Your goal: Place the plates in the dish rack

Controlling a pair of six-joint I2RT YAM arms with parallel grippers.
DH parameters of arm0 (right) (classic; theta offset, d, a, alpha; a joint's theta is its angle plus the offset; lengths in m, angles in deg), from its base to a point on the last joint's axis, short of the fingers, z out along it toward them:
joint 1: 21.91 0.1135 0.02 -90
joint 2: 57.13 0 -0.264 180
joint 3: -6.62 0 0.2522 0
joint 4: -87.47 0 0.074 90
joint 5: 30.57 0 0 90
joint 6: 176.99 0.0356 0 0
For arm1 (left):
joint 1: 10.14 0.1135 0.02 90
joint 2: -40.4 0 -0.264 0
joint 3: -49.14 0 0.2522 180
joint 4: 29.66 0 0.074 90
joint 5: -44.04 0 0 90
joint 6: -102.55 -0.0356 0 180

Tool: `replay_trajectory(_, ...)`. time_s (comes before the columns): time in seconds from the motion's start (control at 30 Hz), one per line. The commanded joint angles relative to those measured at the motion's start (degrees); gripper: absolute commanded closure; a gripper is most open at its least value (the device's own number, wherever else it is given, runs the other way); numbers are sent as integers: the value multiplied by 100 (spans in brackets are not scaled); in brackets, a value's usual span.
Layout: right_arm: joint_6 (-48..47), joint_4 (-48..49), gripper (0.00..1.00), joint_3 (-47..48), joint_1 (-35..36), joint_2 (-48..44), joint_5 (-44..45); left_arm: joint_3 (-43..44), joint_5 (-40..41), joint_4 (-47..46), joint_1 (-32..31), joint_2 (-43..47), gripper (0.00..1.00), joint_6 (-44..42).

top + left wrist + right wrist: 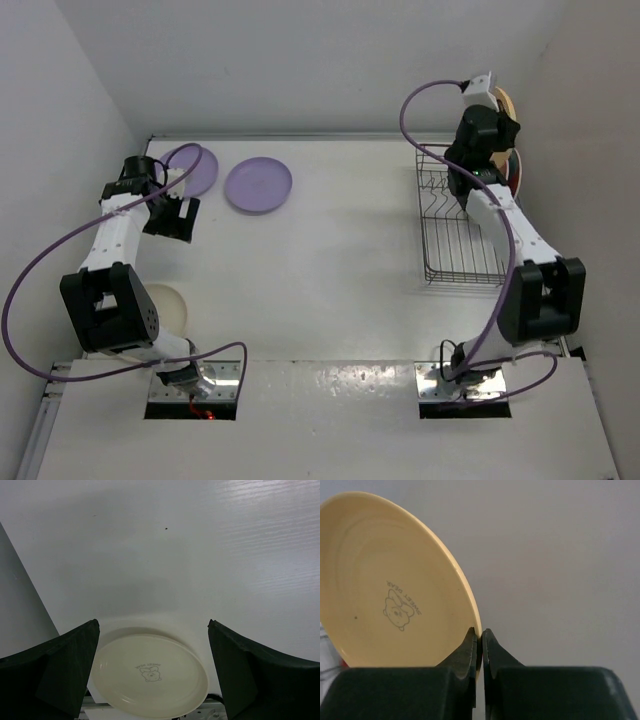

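Observation:
My right gripper (492,100) is shut on the rim of a yellow-orange plate (504,104) and holds it on edge above the far end of the grey wire dish rack (450,250). In the right wrist view the fingers (481,635) pinch the plate's rim, and its upper face bears a bear print. A red plate (516,172) shows partly behind that arm, at the rack's far right. Two lilac plates (258,185) (196,170) lie flat at the back left. My left gripper (172,215) is open and empty beside them, and is also open in its wrist view (152,624).
A pale cream plate (168,308) lies right side up beside the left arm's base and shows in the left wrist view (150,675). White walls close in the table on the left, back and right. Purple cables loop from both arms.

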Motion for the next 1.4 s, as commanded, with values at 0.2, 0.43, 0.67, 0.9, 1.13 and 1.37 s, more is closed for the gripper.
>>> replay_trajectory(0.2, -1572, 1795, 100, -489, -263, 704, 872, 23, -32, -19, 65, 53, 6, -54)
replay_trajectory(0.43, -1309, 2077, 100, -989, -176, 941, 1171, 76, -93, 34, 65, 105, 6, -54)
replay_trajectory(0.67, -1616, 2999, 100, -1587, 237, 1100, 1690, 129, -155, 87, 65, 105, 6, -107)
replay_trajectory(0.9, -933, 2465, 100, -1773, 633, 1275, 1840, 129, -76, 87, 127, 105, 6, -221)
replay_trajectory(1.13, 1909, -650, 84, -1351, 642, 1188, 1306, -406, -436, 314, 934, 105, 0, -670)
replay_trajectory(1.37, 2972, -1975, 57, -1105, 466, 871, 856, -846, -304, 315, 2331, 228, 0, -1108)
